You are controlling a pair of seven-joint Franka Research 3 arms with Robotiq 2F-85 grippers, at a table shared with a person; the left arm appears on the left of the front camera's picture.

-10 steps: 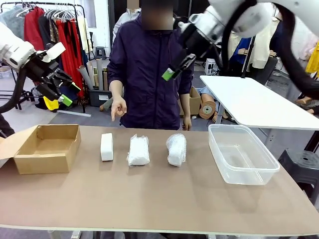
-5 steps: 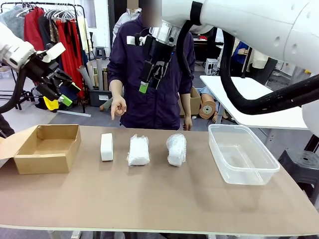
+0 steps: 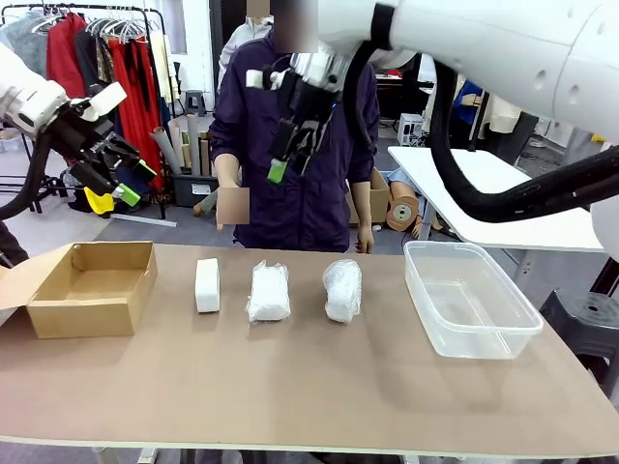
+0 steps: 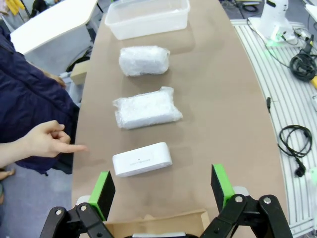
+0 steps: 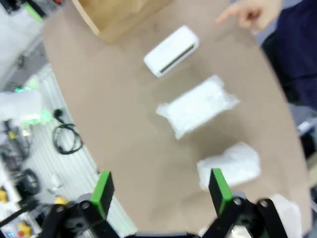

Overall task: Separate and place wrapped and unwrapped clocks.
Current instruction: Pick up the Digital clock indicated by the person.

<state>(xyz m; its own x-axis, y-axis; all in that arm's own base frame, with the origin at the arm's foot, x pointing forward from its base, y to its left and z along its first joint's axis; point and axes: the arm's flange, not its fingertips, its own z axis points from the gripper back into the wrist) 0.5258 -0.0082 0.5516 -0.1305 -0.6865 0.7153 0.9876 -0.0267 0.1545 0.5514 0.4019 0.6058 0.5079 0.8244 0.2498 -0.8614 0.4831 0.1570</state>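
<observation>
One bare clock (image 3: 207, 284) and two wrapped clocks (image 3: 269, 291), (image 3: 342, 289) lie in a row near the table's (image 3: 290, 406) far edge. Left gripper (image 3: 135, 181) and right gripper (image 3: 288, 164) both spread, empty, aloft

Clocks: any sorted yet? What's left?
Done: nothing; cardboard box and clear tub hold no clocks. In hand: nothing; left gripper and right gripper open, above the table. Remaining: unwrapped clock and both wrapped clocks, in a row on the table.

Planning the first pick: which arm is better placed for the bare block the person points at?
Left, probably: the open left hand frames the block close ahead; the right hand hangs nearer the middle bundle.
</observation>
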